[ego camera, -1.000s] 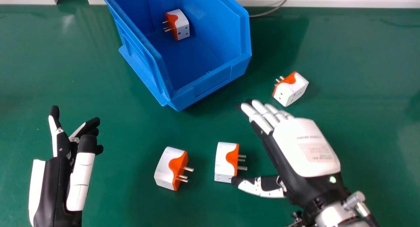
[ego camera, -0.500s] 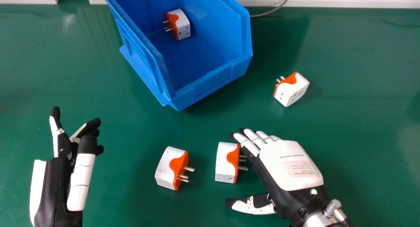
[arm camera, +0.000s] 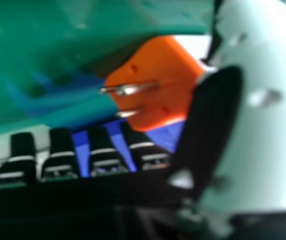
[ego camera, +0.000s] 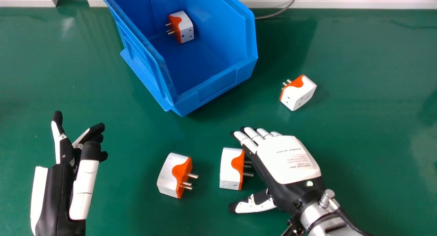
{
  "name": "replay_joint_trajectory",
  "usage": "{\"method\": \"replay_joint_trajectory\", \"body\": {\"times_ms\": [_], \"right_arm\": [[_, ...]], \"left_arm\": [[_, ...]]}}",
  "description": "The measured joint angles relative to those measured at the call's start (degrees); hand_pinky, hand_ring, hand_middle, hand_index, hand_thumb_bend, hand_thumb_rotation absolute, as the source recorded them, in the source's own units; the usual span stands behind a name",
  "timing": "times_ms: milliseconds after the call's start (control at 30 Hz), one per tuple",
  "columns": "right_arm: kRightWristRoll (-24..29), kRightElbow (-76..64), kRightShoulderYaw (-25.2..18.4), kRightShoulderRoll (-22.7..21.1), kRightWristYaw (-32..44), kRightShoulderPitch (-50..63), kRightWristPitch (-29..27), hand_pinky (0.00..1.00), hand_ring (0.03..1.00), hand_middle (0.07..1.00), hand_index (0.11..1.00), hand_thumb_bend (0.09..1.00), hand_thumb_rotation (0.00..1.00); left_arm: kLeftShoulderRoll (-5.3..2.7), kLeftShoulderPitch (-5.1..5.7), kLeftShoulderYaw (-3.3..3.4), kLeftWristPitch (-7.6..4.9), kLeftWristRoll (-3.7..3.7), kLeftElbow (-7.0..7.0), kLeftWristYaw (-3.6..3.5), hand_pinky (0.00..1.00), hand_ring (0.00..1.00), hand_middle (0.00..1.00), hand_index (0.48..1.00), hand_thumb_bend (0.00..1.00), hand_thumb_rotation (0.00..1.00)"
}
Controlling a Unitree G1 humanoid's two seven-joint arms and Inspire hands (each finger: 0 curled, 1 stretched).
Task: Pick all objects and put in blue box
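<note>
Spreads around the fingers (ego camera: 247, 142) of the right hand (ego camera: 286, 159) as a green table (ego camera: 362, 126), with one plug (ego camera: 228, 169) just beside them to the left and another plug (ego camera: 169, 176) farther left. Carries a third plug (ego camera: 298, 94) beyond the fingers to the right and, beyond them to the left, a blue box (ego camera: 216, 85).

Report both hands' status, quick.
Left hand: open, holding nothing.
Right hand: open, fingers straight beside the nearest white-and-orange plug adapter, not gripping it.
</note>
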Motion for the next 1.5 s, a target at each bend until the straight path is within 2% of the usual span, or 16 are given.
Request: {"method": "replay_joint_trajectory", "body": {"times_ms": [467,633,700,833,933,967,1000,1067,1133,1267,1500], "right_arm": [[-0.17,3.61,2.11,1.02,-3.45,-2.82,1.19,0.76,0.82,0.842,0.804,0.454,0.34],[-0.18,4.53,3.38,0.84,-3.96,-4.17,1.17,0.72,0.787,0.802,0.769,0.425,0.33],[-0.18,5.23,3.89,0.77,-4.21,-5.06,1.06,0.68,0.743,0.759,0.73,0.4,0.34],[-0.12,6.57,4.32,0.79,-4.88,-6.19,0.63,0.63,0.7,0.719,0.698,0.409,0.28],[0.18,7.95,4.31,1.37,-5.92,-6.87,-0.05,0.53,0.577,0.623,0.58,0.46,0.17],[0.29,8.2,4.28,1.52,-6.03,-6.99,-0.05,0.53,0.577,0.623,0.58,0.46,0.17],[0.82,8.83,4.18,2.05,-6.43,-7.13,-0.09,0.48,0.525,0.591,0.56,0.472,0.13],[2.16,9.86,4.03,3.33,-7.24,-7.56,-0.09,0.37,0.41,0.515,0.537,0.487,0.09],[2.81,11.42,3.89,4.52,-8.09,-8.34,-0.1,0.22,0.265,0.488,0.502,0.509,0.03],[5.79,11.61,3.36,5.58,-7.86,-8.55,-0.44,0.14,0.197,0.479,0.49,0.517,0.02],[7.87,10.13,2.41,5.57,-4.92,-9.25,-0.08,0.11,0.164,0.47,0.487,0.52,0.0]], "left_arm": [[0.02,0.64,0.03,-0.05,-0.02,-0.38,-0.39,0.78,0.86,0.86,0.901,0.91,1.0],[0.01,0.77,0.04,-0.04,-0.02,-0.58,-0.4,0.78,0.86,0.86,0.9,0.91,1.0],[0.01,0.84,0.02,-0.03,-0.02,-0.83,-0.42,0.78,0.86,0.86,0.9,0.9,1.0],[0.01,1.12,0.01,-0.02,-0.02,-1.54,-0.42,0.78,0.86,0.86,0.9,0.9,1.0],[0.01,1.11,0.01,0.0,-0.02,-1.56,-0.42,0.78,0.86,0.86,0.9,0.9,1.0],[0.01,1.12,0.01,0.0,-0.02,-1.56,-0.42,0.78,0.86,0.86,0.9,0.9,1.0],[0.02,1.14,0.02,0.0,-0.01,-1.57,-0.42,0.78,0.86,0.86,0.9,0.9,1.0],[0.02,1.18,0.01,0.02,0.0,-1.66,-0.42,0.78,0.85,0.86,0.9,0.9,1.0],[0.02,1.24,-0.01,0.05,0.0,-1.95,-0.43,0.78,0.85,0.86,0.899,0.9,1.0],[0.01,1.61,-0.04,0.43,0.04,-2.58,-0.42,0.78,0.85,0.86,0.899,0.9,1.0],[0.05,1.73,-0.03,0.69,0.05,-2.58,-0.39,0.78,0.85,0.86,0.9,0.9,1.0]]}}
